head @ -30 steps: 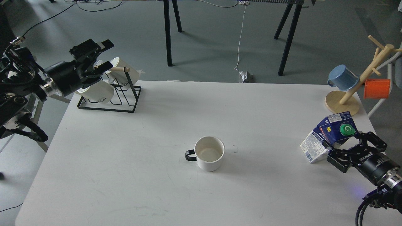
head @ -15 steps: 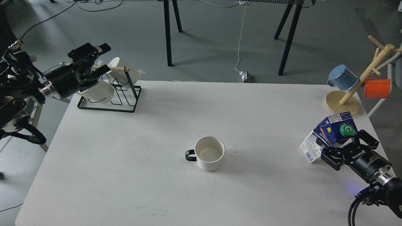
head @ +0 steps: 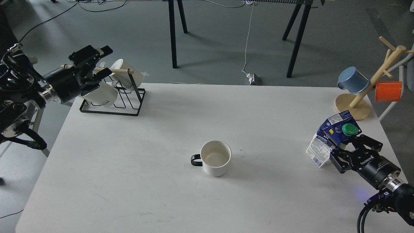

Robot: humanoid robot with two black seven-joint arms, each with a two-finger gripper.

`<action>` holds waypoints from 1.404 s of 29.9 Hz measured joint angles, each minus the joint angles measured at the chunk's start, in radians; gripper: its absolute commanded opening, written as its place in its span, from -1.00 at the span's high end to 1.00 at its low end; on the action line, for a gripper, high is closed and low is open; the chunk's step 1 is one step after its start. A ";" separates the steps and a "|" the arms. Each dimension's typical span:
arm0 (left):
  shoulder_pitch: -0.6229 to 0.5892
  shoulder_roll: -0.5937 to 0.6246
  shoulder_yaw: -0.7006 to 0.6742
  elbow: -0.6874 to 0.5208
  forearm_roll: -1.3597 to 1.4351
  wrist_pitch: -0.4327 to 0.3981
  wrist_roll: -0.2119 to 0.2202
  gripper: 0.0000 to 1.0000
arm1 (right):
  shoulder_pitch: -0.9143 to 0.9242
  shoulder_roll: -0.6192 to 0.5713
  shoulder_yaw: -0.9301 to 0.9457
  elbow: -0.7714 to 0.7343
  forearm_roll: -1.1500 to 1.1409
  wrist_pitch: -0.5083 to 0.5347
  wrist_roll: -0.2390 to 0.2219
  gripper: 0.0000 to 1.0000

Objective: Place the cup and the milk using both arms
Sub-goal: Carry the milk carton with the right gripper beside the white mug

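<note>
The blue-and-white gable-top milk carton is pinched by the right tool — the left tool is held spread, above the white tabletop edge.

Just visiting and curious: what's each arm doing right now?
Right gripper shut on milk. Left gripper open beside the mug rack. Cup upright mid-table, untouched. Nothing between cup and milk.

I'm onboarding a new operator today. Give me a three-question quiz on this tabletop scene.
1. True or false: the cup lies on its side.
2. The milk has a cap of which colour? A red, B green, C black
3. Fill in: the right gripper is closed on the ____.

Key: 1 false, it stands upright; 2 B; 3 milk. The left gripper is near the mug rack.
</note>
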 measured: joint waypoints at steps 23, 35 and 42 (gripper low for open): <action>0.000 -0.008 0.007 0.007 0.006 0.000 0.000 -0.95 | 0.295 0.089 -0.351 0.077 -0.085 0.000 0.000 0.08; 0.000 -0.010 0.008 0.009 0.006 0.000 0.000 -0.95 | 0.302 0.110 -0.435 0.092 -0.100 0.000 0.000 0.06; 0.001 -0.010 0.008 0.011 0.006 0.000 0.000 -0.95 | 0.297 0.117 -0.437 0.122 -0.120 0.000 0.000 0.05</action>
